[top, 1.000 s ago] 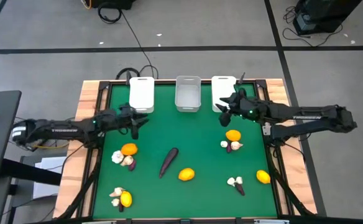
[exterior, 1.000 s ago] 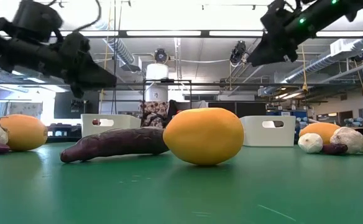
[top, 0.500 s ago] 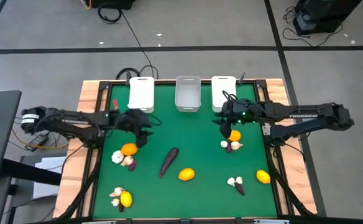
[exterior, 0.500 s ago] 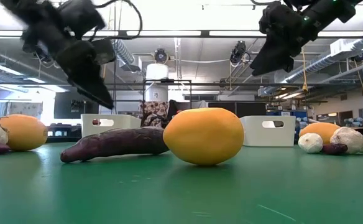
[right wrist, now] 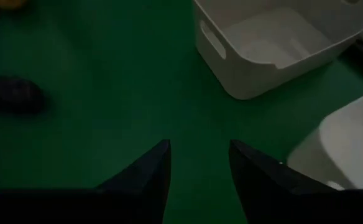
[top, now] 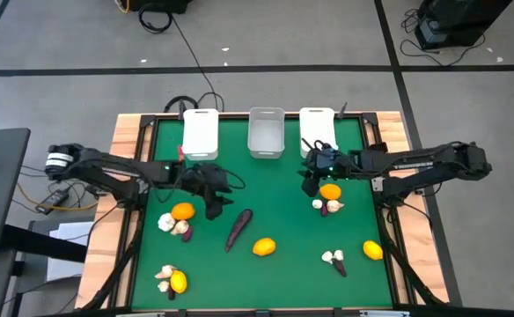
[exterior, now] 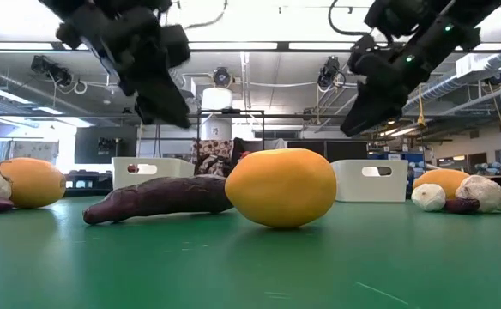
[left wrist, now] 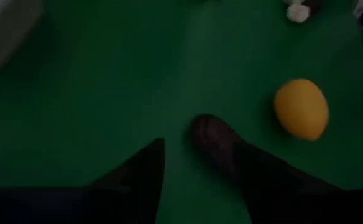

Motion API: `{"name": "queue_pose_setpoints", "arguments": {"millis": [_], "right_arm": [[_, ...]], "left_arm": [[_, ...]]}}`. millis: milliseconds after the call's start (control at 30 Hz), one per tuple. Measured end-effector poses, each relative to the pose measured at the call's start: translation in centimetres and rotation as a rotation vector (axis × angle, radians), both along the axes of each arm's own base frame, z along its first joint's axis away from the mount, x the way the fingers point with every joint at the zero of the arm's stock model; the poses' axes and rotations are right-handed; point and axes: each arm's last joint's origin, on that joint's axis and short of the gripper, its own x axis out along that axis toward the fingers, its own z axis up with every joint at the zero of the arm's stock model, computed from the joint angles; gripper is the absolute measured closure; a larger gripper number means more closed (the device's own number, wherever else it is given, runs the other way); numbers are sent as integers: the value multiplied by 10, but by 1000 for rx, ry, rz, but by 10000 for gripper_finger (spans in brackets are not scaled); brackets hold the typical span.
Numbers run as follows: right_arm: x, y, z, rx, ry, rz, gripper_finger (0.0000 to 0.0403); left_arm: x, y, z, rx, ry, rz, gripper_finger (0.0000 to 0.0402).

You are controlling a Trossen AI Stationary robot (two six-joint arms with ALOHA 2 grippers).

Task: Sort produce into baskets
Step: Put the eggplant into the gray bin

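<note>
A dark purple eggplant (top: 238, 227) lies in the middle of the green table, with an orange citrus (top: 263, 247) beside its near end. My left gripper (top: 214, 209) hangs open just left of and above the eggplant's far end (left wrist: 211, 135), which shows between its fingers in the left wrist view without touching them. My right gripper (top: 310, 182) hangs open above bare table, just left of another citrus (top: 330, 191) that sits with a garlic bulb (top: 318, 204) (top: 333, 208) and a small eggplant. Three baskets stand along the far edge: white (top: 201, 132), greyish (top: 266, 132), white (top: 317, 129).
More produce lies around: a citrus (top: 182, 211) with garlic (top: 165, 222) at the left, a citrus and garlic cluster (top: 173, 280) at the near left, garlic with a small eggplant (top: 334, 259) and a citrus (top: 373, 251) at the near right. A wooden frame (top: 127, 150) borders the table.
My left gripper has swung from the table's left side toward the middle and the eggplant, tipping from nearly level to slanting downward. My right gripper has come down and toward the near edge, closer to the citrus beside it. No produce has moved.
</note>
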Motion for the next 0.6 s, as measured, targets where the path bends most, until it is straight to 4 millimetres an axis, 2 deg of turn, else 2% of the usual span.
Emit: {"name": "queue_pose_setpoints", "arguments": {"millis": [233,467,600], "right_arm": [[16,-2,-16,28,2,-16,229],[20,1,-28,123,27,-55,229],[21,4,-29,166,19,-49,229]], "left_arm": [[25,-9,-39,-30,65,-2,143],[41,-18,-53,-69,81,-82,56],[48,-26,-67,-69,112,-103,26]]}}
